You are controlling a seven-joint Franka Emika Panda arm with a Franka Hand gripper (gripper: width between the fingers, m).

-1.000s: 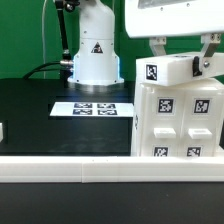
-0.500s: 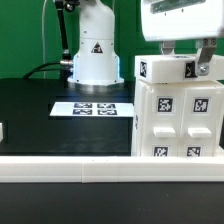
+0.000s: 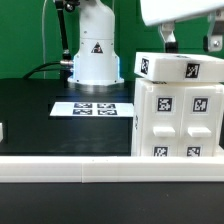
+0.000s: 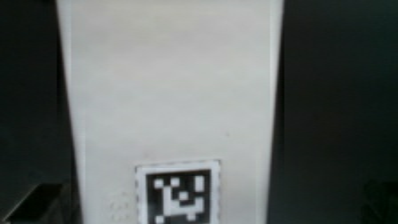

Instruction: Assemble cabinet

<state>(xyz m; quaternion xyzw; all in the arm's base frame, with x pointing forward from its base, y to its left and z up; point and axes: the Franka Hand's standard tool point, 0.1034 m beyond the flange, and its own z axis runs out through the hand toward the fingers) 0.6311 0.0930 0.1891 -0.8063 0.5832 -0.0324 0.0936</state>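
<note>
- Exterior view: cabinet [image 3: 180,110] stands upright at right of frame on the black desk [image 3: 35,115], running off the right edge.
- Its facing side shows tagged drawer-like blocks [image 3: 200,104]; more tags sit on its top face.
- Pincer [image 3: 192,42] in the upper right corner, directly above the cabinet top.
- Its dark fingers [image 3: 168,40] are spread wide with nothing between them. The tips are very close to the top face; contact not clear.
- Marker board [image 3: 92,108] lies flat mid-frame, left of the cabinet and reaching its edge in view.
- White robot base [image 3: 95,55] in the upper centre, behind the marker board.
- Long white rail [image 3: 70,170] runs across the lower frame, in front of the cabinet.
- Wrist view: blurry and looking down on a long white face of the cabinet [image 4: 169,80], dark on both sides.
- One black-and-white tag [image 4: 178,192] sits on that face near one end.
- Pincer fingers can't be made out in this view.
</note>
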